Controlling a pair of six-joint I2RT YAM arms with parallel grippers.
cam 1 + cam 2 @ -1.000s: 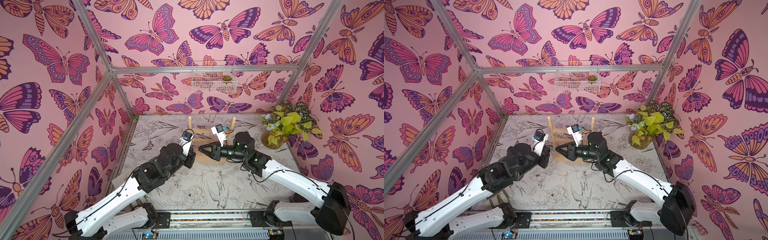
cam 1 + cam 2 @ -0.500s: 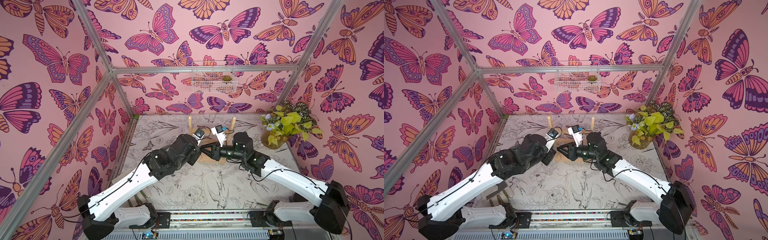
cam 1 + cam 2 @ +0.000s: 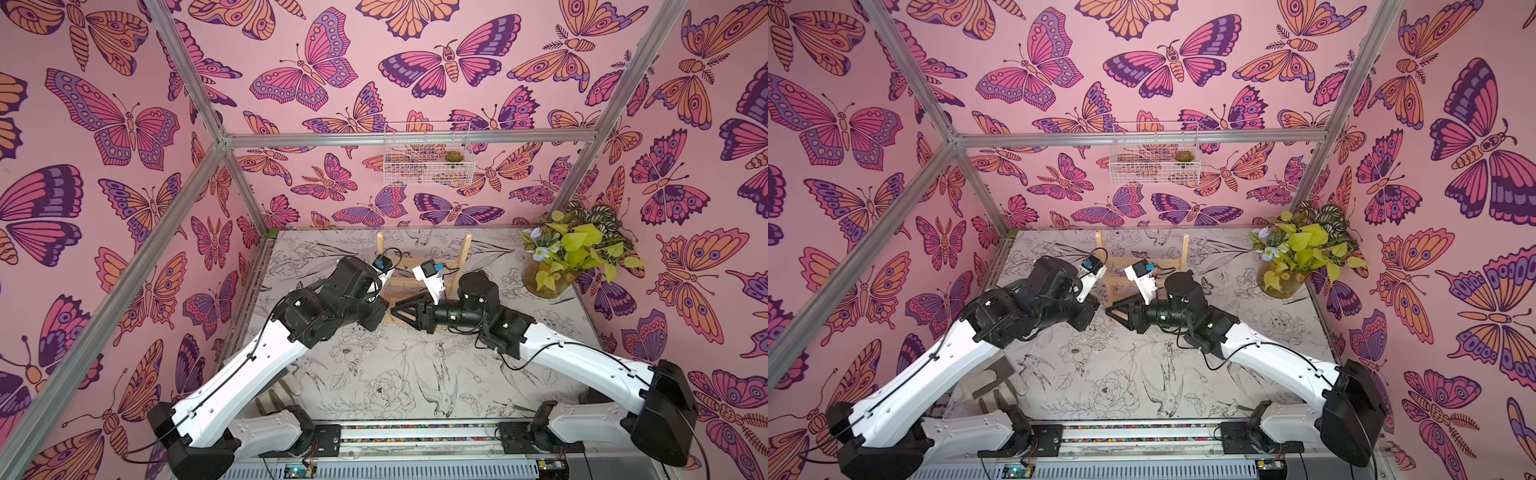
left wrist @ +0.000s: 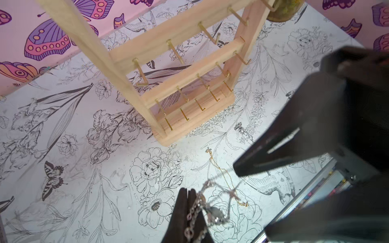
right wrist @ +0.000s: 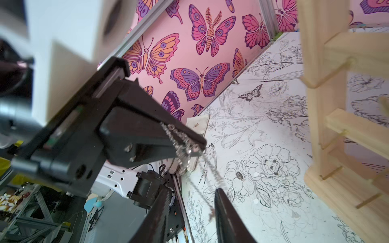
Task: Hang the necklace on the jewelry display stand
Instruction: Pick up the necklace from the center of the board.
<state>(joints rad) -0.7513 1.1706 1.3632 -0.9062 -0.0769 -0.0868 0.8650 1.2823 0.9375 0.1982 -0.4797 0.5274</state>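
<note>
Left gripper jaws clenched on a silver chain, right gripper jaws parted beside it. Best to pinch further along and spread a loop for the stand.

The jewelry display stand stands at the table's back, plant to its right, necklace lying before it.

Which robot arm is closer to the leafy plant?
Right. The right arm is next to the plant, not touching it; the left arm is farther away, past the wooden stand.
</note>
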